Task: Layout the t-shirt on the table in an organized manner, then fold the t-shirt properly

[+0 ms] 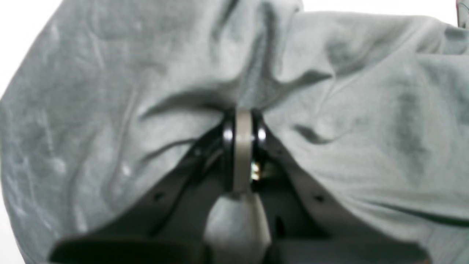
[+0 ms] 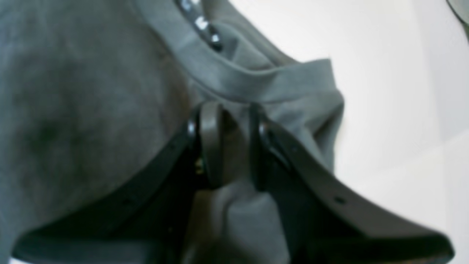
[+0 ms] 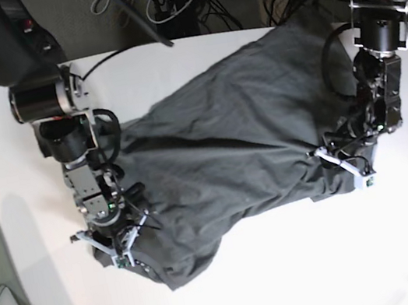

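you are looking at a dark grey t-shirt (image 3: 230, 164) spread in a rumpled, creased heap across the middle of the white table (image 3: 291, 287), running from the far right corner down toward the near left, with folds and ridges over most of its surface. your left gripper (image 1: 243, 124), which sits on the right side of the base view (image 3: 346, 163), is at the shirt's right edge; in its wrist view the two black jaws are pressed together with a thin fold of grey cloth clamped between them, and the fabric fans out in wrinkles above the pinch. your right gripper (image 2: 229, 124), on the left side of the base view (image 3: 118, 247), is at the shirt's near left edge beside the neckline; in its wrist view the jaws stand slightly apart, with a strip of grey fabric lying in the gap between them, and you cannot tell whether they are pressing on it. the ribbed collar (image 2: 242, 79) curves just above those jaws, with a small black and white printed label mark (image 2: 199, 22) showing inside the neck. bare white tabletop shows to the right of the collar.
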